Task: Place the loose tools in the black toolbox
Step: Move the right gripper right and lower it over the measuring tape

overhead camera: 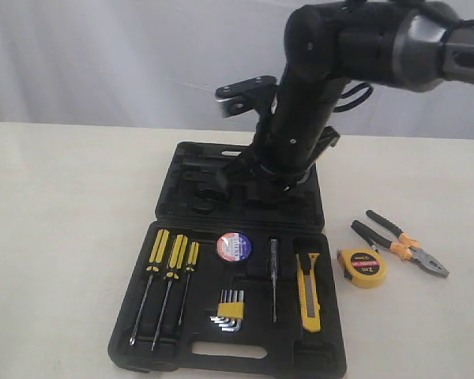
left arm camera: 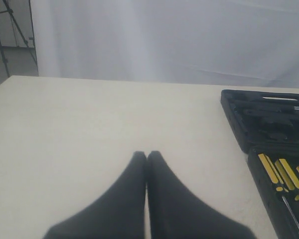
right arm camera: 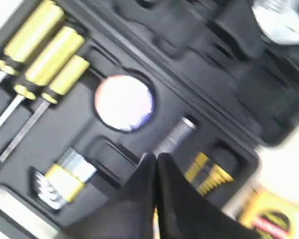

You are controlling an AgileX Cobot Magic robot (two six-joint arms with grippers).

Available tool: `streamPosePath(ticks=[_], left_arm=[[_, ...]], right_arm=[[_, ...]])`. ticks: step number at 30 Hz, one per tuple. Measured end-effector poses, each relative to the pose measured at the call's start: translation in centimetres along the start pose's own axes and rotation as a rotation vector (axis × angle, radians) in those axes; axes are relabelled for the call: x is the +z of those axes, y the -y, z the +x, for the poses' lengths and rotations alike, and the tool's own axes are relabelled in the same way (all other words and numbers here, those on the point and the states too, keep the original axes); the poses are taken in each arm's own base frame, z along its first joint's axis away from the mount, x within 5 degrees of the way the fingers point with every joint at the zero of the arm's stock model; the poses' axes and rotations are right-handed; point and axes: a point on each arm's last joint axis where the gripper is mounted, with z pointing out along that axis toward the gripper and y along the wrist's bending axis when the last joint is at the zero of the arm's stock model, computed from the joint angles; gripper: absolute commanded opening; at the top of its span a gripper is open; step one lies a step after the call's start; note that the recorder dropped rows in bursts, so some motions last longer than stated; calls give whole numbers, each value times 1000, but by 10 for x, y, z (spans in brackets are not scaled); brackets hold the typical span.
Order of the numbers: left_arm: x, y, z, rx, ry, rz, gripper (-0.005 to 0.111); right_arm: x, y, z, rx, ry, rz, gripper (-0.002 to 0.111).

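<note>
The left gripper (left arm camera: pixel 147 156) hangs over bare table (left arm camera: pixel 65 129), fingers pressed together. At lower centre, the black toolbox (overhead camera: pixel 221 351) already seats the tape roll (overhead camera: pixel 234 247) and utility knife (overhead camera: pixel 308 292). The right gripper (right arm camera: pixel 156 159), fingers likewise pressed together, should open and descend squarely over the round tape measure (overhead camera: pixel 361 267), lower right beside the case. The pliers (overhead camera: pixel 400 244) lie just beyond.

The right arm (overhead camera: pixel 300 126) sweeps in from the upper right of the exterior view and bends steeply downward at mid-frame. The right gripper (right arm camera: pixel 156 160) has its fingers pressed together, holding nothing. The left gripper (left arm camera: pixel 147 158) is likewise closed and empty.
</note>
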Motion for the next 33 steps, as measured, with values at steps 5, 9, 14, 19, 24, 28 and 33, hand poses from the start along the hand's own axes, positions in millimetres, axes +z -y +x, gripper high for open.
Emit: streamPosePath(ticks=[5, 9, 14, 19, 24, 28, 33], left_arm=[[0, 0, 0, -2, 0, 0, 0], [0, 0, 0, -2, 0, 0, 0], [0, 0, 0, -2, 0, 0, 0], [0, 0, 0, -3, 0, 1, 0], [0, 0, 0, -3, 0, 1, 0], [0, 0, 0, -3, 0, 1, 0], [0, 0, 0, -3, 0, 1, 0]], right_arm=[[-15, 30, 15, 87, -23, 4, -1], [-21, 36, 37, 119, -49, 8, -1], [-27, 34, 70, 164, -68, 20, -1], [-29, 31, 99, 210, -37, 51, -1], [-16, 30, 115, 264, -7, 64, 0], [-12, 38, 117, 339, 26, 72, 0], [-15, 67, 125, 448, 19, 100, 0]])
